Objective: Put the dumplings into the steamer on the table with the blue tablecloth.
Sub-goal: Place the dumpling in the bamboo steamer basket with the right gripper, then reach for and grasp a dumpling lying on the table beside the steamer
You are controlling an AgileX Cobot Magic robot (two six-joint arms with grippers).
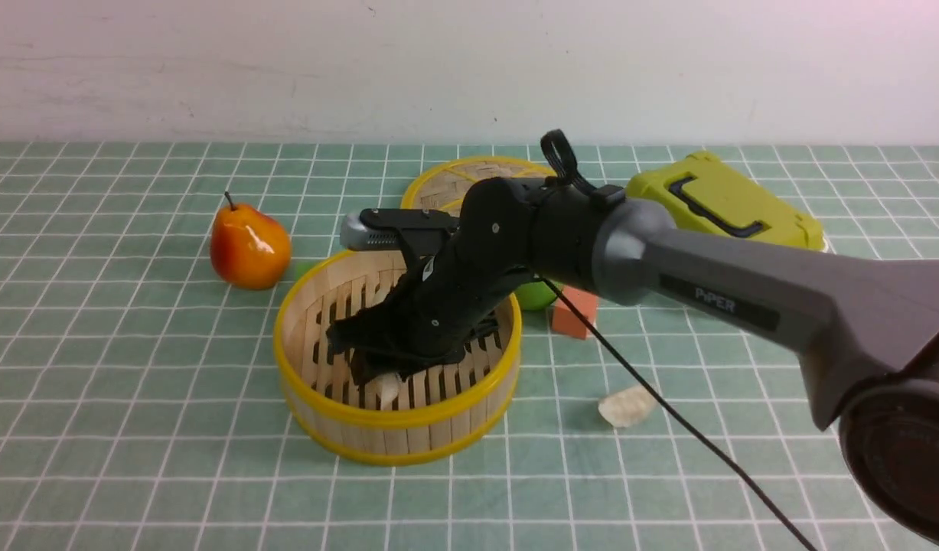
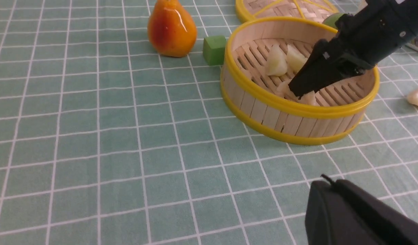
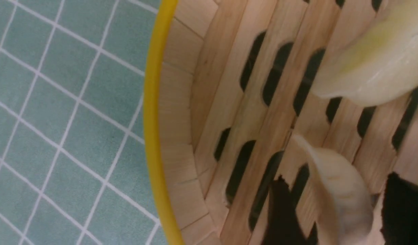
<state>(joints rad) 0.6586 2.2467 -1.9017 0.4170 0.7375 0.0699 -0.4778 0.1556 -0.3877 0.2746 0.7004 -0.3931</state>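
Note:
The steamer stands mid-table on the blue tablecloth. My right gripper reaches down into it, jaws open. Between its black fingers a dumpling lies on the slats with a gap on each side. Another dumpling lies close by. The left wrist view shows two dumplings side by side on the steamer floor, and a pale piece at the right gripper tip. One dumpling lies on the cloth right of the steamer. My left gripper is shut and empty above the cloth.
A pear and a green block sit left of the steamer. The woven lid lies behind it. A yellow-green case, an orange block and a round green object are on the right. A black cable trails over the cloth.

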